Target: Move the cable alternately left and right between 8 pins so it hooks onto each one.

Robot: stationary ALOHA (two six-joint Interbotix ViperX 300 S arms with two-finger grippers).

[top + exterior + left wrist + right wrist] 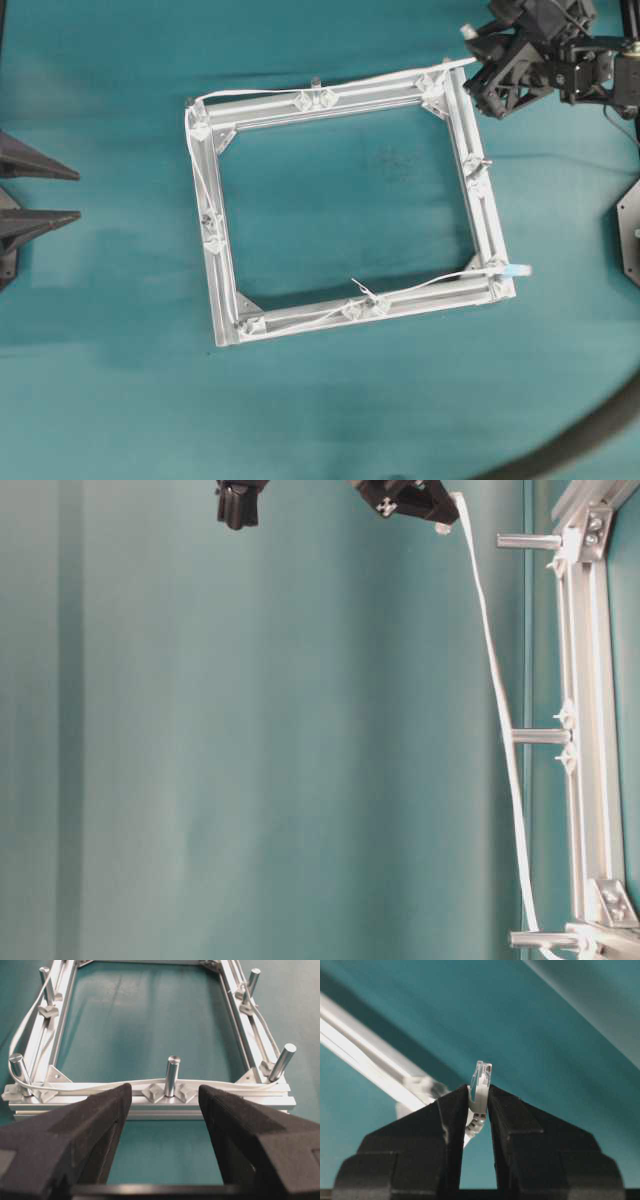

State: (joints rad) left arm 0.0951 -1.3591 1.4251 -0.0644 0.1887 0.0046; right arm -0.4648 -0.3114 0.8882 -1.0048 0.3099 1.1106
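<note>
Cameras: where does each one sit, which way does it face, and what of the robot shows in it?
Overhead: straight down on the frame; right gripper top right.
Table-level: sideways picture along one rail; right gripper at top.
Left wrist: behind the open left gripper, facing pins.
Right wrist: behind jaws pinching the cable.
Shared: cable, overhead and table-level.

my left claw [162, 1105]: two broad matte black fingers [65, 1145], wedge-shaped, grainy foam-like faces, joined by a black bar at the base.
my right claw [479, 1105]: same black, blocky stepped fingers [445, 1125] tapering to blunt tips.
my right wrist [560, 60]: black angular housing with open struts, thin dark wires [622, 118] trailing beside it.
</note>
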